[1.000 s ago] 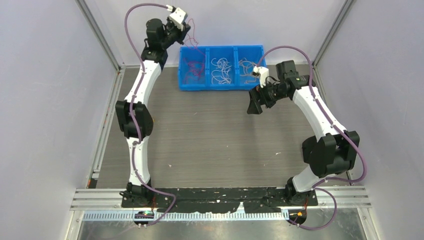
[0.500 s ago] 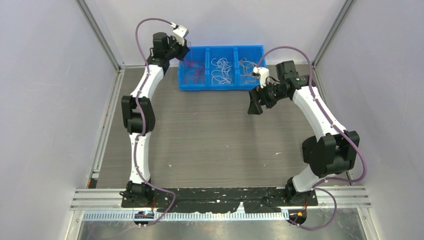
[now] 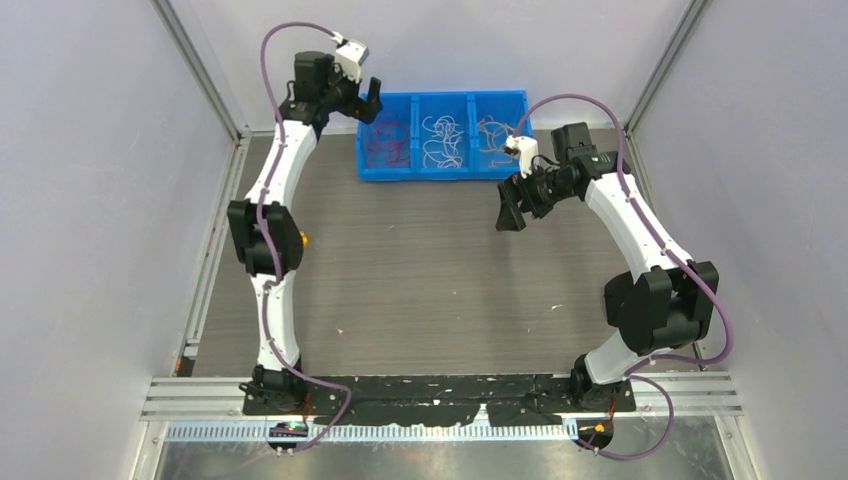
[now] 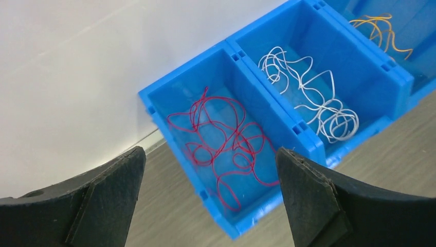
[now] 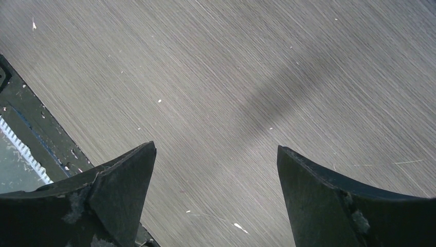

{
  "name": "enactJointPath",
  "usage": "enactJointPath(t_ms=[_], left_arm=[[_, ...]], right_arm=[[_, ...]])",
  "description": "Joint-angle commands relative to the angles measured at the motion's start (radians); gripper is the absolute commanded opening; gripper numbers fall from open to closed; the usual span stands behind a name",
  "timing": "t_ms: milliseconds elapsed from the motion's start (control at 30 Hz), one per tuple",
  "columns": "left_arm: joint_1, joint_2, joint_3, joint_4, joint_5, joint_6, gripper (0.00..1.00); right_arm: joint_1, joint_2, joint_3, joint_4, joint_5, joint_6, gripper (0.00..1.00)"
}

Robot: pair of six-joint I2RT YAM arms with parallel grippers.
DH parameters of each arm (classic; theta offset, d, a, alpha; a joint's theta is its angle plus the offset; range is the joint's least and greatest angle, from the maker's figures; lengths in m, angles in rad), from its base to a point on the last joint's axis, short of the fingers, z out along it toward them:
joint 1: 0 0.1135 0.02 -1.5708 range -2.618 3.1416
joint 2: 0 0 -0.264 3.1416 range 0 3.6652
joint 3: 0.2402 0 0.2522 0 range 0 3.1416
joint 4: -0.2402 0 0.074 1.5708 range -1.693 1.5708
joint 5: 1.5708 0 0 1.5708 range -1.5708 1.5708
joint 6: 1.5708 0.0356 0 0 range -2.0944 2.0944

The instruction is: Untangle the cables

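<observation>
The cables lie sorted in a blue three-compartment bin [image 3: 440, 173] at the table's far edge. Red cables [image 3: 385, 140] [image 4: 226, 146] fill the left compartment, white cables [image 3: 441, 138] [image 4: 308, 98] the middle one, and orange cables [image 3: 492, 135] [image 4: 379, 30] the right one. My left gripper [image 3: 368, 95] [image 4: 210, 152] hangs open above the bin's left end with nothing between its fingers. My right gripper [image 3: 508, 207] [image 5: 216, 146] is open and empty over bare table, in front of the bin's right end.
Grey walls and aluminium frame posts [image 3: 200, 75] close in the table on three sides. A black base plate [image 3: 440, 385] [image 5: 31, 123] with both arm bases runs along the near edge. The bin's rim [image 4: 154, 109] stands close to the back wall.
My left gripper went from shut to open; the red strand that hung from it is gone from its fingers. The left arm came down and turned above the bin's left end. The right arm stayed put.
</observation>
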Motion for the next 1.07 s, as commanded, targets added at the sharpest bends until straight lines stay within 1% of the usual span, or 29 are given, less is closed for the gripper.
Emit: enactJointPath(t_ms=[0,100,267,333,400,467,533,567,600,667,767,867,1033], left_arm=[[0.008,-0.216,0.062,-0.256,-0.086,0.054,1.00],[0.023,-0.278,0.061,-0.460,-0.081,0.054,1.00],[0.049,-0.353,0.049,-0.736,-0.041,0.013,1.00],[0.066,-0.381,0.025,-0.817,-0.026,-0.007,1.00],[0.089,-0.421,-0.035,-0.861,-0.024,-0.037,0.99],[0.107,-0.467,-0.121,-0.884,-0.051,-0.059,1.00],[0.124,-0.518,-0.238,-0.894,-0.071,-0.058,0.99],[0.136,-0.552,-0.315,-0.884,-0.072,-0.057,1.00],[0.141,-0.588,-0.421,-0.861,-0.074,-0.055,1.00],[0.141,-0.666,-0.572,-0.812,-0.092,-0.051,1.00],[0.142,-0.743,-0.739,-0.749,-0.110,-0.050,1.00],[0.142,-0.779,-0.810,-0.720,-0.134,-0.062,1.00],[0.142,-0.809,-0.828,-0.676,-0.149,-0.088,1.00]], right_arm=[[-0.013,-0.041,0.027,0.043,-0.020,0.010,0.94],[-0.034,-0.030,0.047,0.061,-0.028,0.032,0.95],[-0.098,-0.012,0.089,0.121,-0.054,0.097,0.98],[-0.137,-0.008,0.091,0.167,-0.070,0.162,0.99],[-0.174,-0.003,0.089,0.193,-0.072,0.175,0.99],[-0.201,-0.011,0.057,0.209,-0.030,0.169,1.00],[-0.220,-0.041,-0.020,0.260,0.004,0.166,1.00],[-0.229,-0.054,-0.086,0.273,0.012,0.166,1.00],[-0.231,-0.081,-0.121,0.296,0.013,0.164,1.00],[-0.233,-0.115,-0.213,0.323,0.019,0.163,1.00],[-0.232,-0.157,-0.329,0.349,0.026,0.166,1.00],[-0.231,-0.181,-0.378,0.358,0.029,0.173,1.00],[-0.226,-0.216,-0.416,0.353,0.029,0.176,1.00]])
